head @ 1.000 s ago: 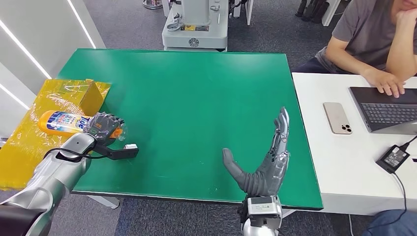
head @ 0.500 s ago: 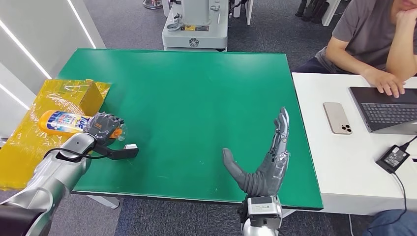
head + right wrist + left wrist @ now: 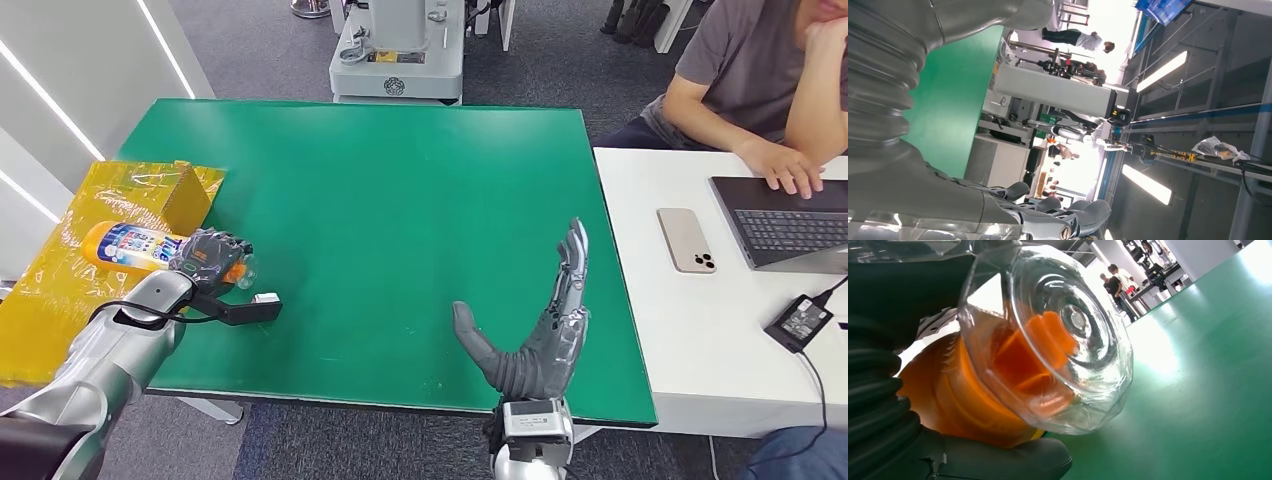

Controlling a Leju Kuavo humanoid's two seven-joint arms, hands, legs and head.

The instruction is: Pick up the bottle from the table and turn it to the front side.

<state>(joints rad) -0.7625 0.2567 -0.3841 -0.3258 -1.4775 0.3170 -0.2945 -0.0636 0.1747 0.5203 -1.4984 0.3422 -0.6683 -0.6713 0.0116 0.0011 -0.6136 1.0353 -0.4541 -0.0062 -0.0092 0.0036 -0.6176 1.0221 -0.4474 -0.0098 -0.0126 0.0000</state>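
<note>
Barely any change vs 1 s ago: bottle [image 3: 130, 245] has shifted a touch up/away in the head view w/ the left hand [image 3: 208, 258] on it; right hand [image 3: 540, 330] same pose as before. Nearest the robot, right hand stands edge-on over the near part of the green bench [image 3: 400, 200], fingers [image 3: 572, 262] straight and together, thumb splayed off to the side, holding nothing. Left hand at the bench's left edge, fingers wrapped round the neck end of the bottle. Bottle lies on its side, orange body w/ blue-and-white label facing up, base end over the yellow plastic sheet [image 3: 50, 290], cap end toward the bench. Left wrist view: clear cap [image 3: 1058, 340] close up, orange nozzle inside it, thumb under the orange shoulder, green surface just beside; can't tell if the bottle touches it. Yellow-wrapped box [image 3: 185, 190] just beyond the bottle on the sheet. Further right, white desk [image 3: 640, 260] w/ phone [image 3: 686, 240], laptop [image 3: 785, 220] and black power adapter [image 3: 800, 318]; a person [image 3: 750, 80] sits there, one hand on the keyboard. White machine base [image 3: 398, 55] beyond the far edge.
</note>
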